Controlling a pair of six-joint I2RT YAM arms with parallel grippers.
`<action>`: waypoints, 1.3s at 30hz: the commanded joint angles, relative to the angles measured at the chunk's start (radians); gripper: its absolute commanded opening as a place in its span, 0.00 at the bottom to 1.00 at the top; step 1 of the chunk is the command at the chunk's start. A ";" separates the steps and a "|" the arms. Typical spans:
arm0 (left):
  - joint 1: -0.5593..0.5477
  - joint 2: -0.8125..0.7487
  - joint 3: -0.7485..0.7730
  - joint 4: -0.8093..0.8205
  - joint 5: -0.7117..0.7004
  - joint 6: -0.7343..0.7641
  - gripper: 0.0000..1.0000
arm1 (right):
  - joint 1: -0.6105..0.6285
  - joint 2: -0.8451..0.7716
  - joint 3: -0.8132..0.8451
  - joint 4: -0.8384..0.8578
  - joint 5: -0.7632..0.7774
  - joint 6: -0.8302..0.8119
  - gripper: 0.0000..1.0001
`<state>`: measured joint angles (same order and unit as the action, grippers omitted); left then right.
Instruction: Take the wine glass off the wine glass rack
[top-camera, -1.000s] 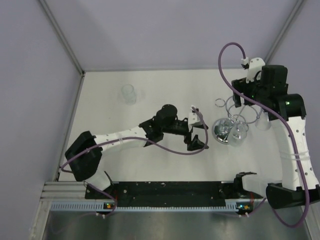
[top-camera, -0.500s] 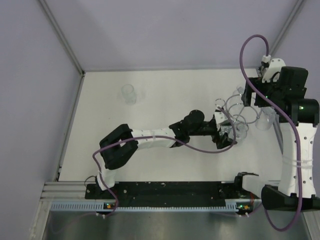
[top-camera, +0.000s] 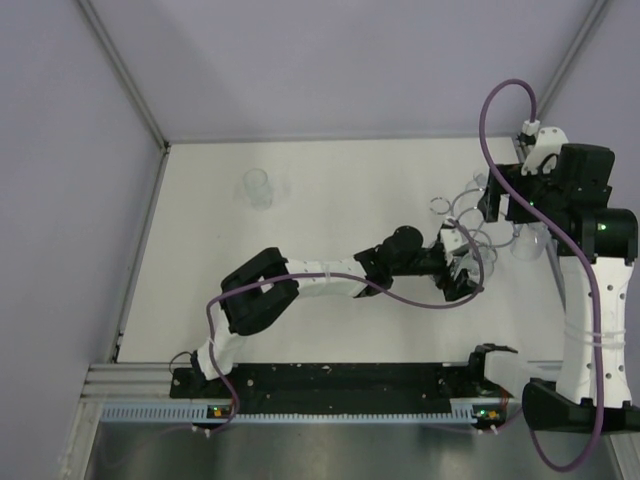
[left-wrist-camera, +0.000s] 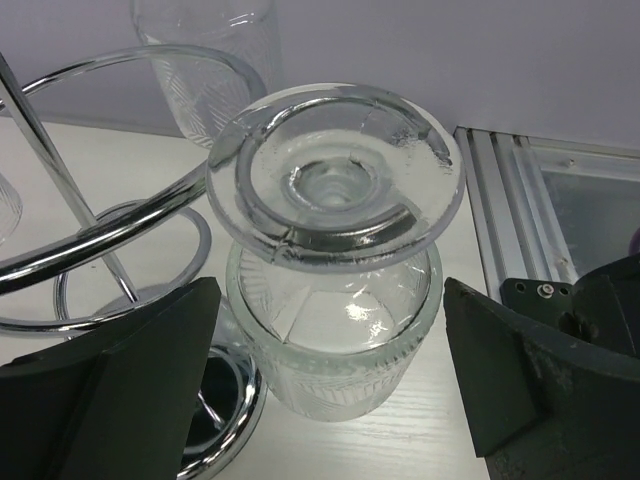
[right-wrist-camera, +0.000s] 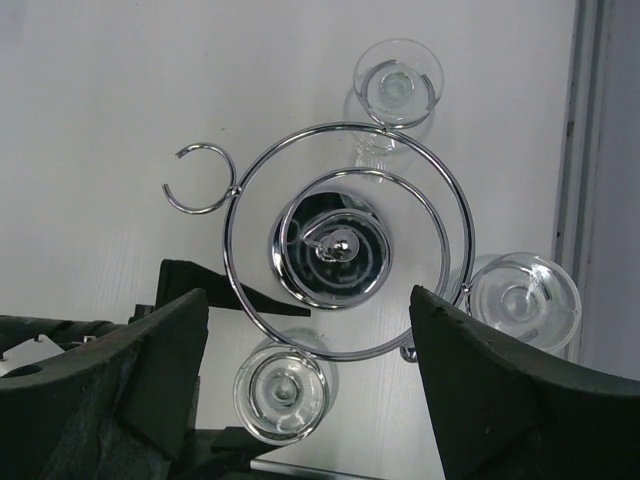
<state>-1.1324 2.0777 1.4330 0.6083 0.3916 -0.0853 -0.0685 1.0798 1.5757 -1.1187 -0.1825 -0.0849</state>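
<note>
The chrome wine glass rack (right-wrist-camera: 335, 245) stands at the right of the table (top-camera: 463, 213), with an upside-down wine glass hanging from each of three rings. My left gripper (left-wrist-camera: 330, 385) is open. Its fingers (left-wrist-camera: 110, 390) straddle the bowl of the nearest wine glass (left-wrist-camera: 335, 330) without touching it. That glass also shows in the right wrist view (right-wrist-camera: 283, 392) and in the top view (top-camera: 481, 264). My right gripper (right-wrist-camera: 310, 400) is open and empty. It hovers above the rack and looks straight down on it (top-camera: 500, 203).
Two more glasses hang on the rack (right-wrist-camera: 398, 82) (right-wrist-camera: 520, 300), and one ring (right-wrist-camera: 200, 178) holds nothing. A loose glass (top-camera: 258, 187) stands at the table's far left. A metal rail (left-wrist-camera: 520, 230) runs along the table's near edge.
My left arm has reached right to the rack and its open fingers now flank the near glass. My right arm has stayed over the rack.
</note>
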 joint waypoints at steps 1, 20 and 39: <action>-0.018 0.028 0.081 0.088 -0.013 -0.008 0.98 | -0.005 -0.017 -0.005 0.017 -0.018 0.002 0.80; -0.021 0.047 0.098 0.056 -0.002 0.005 0.44 | -0.005 -0.020 -0.016 0.022 -0.021 -0.001 0.80; -0.021 -0.018 0.055 0.100 0.013 0.075 0.00 | -0.005 -0.027 -0.026 0.026 -0.029 -0.006 0.79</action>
<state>-1.1511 2.1250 1.4967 0.6407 0.3813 -0.0452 -0.0685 1.0779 1.5574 -1.1206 -0.1974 -0.0856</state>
